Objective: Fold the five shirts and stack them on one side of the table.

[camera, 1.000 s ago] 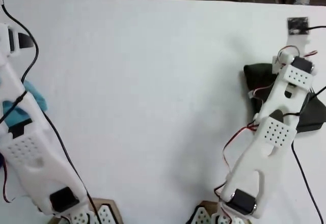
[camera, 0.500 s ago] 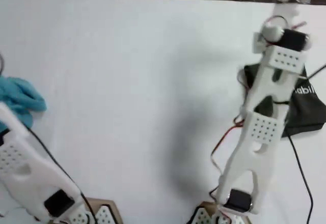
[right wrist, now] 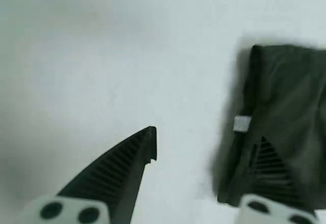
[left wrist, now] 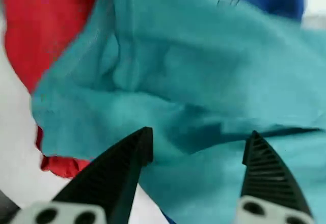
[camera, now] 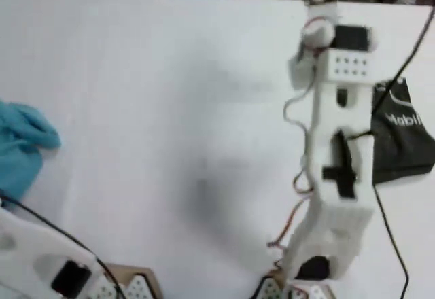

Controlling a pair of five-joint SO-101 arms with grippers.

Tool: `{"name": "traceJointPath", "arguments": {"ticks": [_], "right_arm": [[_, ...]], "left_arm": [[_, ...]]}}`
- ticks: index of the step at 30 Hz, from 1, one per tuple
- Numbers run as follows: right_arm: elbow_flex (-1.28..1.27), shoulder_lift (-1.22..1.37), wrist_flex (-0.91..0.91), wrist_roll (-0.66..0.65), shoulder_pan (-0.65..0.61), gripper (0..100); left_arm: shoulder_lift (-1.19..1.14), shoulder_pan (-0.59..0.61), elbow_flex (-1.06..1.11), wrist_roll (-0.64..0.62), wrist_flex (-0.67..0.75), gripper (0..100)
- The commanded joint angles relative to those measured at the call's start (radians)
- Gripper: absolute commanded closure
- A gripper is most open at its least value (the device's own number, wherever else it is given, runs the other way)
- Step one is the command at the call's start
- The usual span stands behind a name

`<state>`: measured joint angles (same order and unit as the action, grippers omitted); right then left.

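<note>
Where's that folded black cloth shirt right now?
In the high view the folded black cloth shirt lies flat at the white table's right edge, close beside the right arm; the right wrist view shows it by the open right gripper.

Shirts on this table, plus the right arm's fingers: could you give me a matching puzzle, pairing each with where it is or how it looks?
Things:
1. black shirt
2. teal shirt
3. red shirt
4. right gripper

Places or states:
A. crumpled, right under the left gripper
B. fingers open, one of them over bare table
C. folded, on the right side of the table
D. partly covered by teal cloth

Pairs: 1-C, 2-A, 3-D, 4-B.
</note>
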<state>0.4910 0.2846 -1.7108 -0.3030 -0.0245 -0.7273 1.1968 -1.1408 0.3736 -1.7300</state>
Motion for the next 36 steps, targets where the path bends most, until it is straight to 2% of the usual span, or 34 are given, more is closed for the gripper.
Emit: {"name": "traceJointPath", "arguments": {"ticks": [1,6,12,14,17,20,25,31,36], "right_arm": [[-0.328,-0.329,-0.001,-0.061,-0.021,69.9],[-0.620,-0.619,0.005,-0.230,0.036,70.0],[-0.961,-0.872,0.035,-0.373,0.170,70.0],[-1.033,-0.938,0.051,-0.405,0.225,70.0],[-1.103,-1.024,0.054,-0.442,0.306,70.0],[-1.154,-1.096,0.054,-0.453,0.381,70.0],[-1.227,-1.184,0.079,-0.443,0.429,70.0],[-1.336,-1.260,0.113,-0.443,0.455,70.0],[-1.384,-1.308,0.134,-0.453,0.533,70.0]], "left_arm": [[0.005,0.017,0.010,-0.034,-0.057,69],[-0.011,0.015,0.016,-0.072,-0.051,69],[-0.037,0.012,0.108,-0.069,-0.052,70],[-0.032,0.006,0.139,-0.068,-0.052,77],[-0.020,-0.014,0.153,-0.074,-0.054,98],[0.020,-0.075,0.131,-0.075,-0.054,97],[0.229,-0.315,0.073,-0.077,-0.055,98],[0.563,-0.773,0.061,-0.104,-0.052,98],[0.706,-1.143,0.062,-0.135,-0.052,98]]}}
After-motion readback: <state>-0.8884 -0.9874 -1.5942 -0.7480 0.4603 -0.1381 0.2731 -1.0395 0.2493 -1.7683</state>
